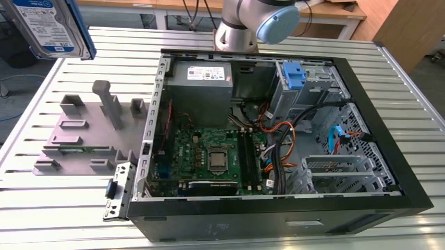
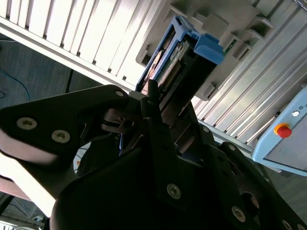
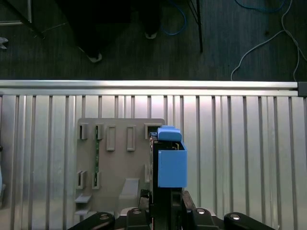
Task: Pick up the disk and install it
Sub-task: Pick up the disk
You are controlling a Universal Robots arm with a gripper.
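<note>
Open computer case (image 1: 278, 130) at the middle of the exterior view, laid on its side with the panel off, presumably to leave the drive bay (image 1: 299, 78) at one o'clock inside it reachable from above. At nine o'clock from the case, a grey stand (image 1: 90, 130) with upright posts and slots, seemingly meant for keeping parts on edge and easy to pinch. High at eleven o'clock, near the camera, the disk (image 1: 52, 26): raised well clear of the stand, label outward, not yet in the case. Gripped across its flat faces by the gripper (image 3: 165, 203), black fingers (image 2: 156, 124) clenched on it in both wrist views; judged a hold chosen to keep the blue rail (image 3: 171, 165) free for sliding into a bay. In the first wrist view, seen edge-on with the stand beneath. Underneath all, a table (image 1: 56, 208) of pale metal slats, flat and ridged, good for steady footing. Beyond its edge, dark floor (image 3: 120, 43) with loose cables (image 3: 261, 45); wooden furniture (image 1: 407, 26) at one o'clock in the exterior view.
</note>
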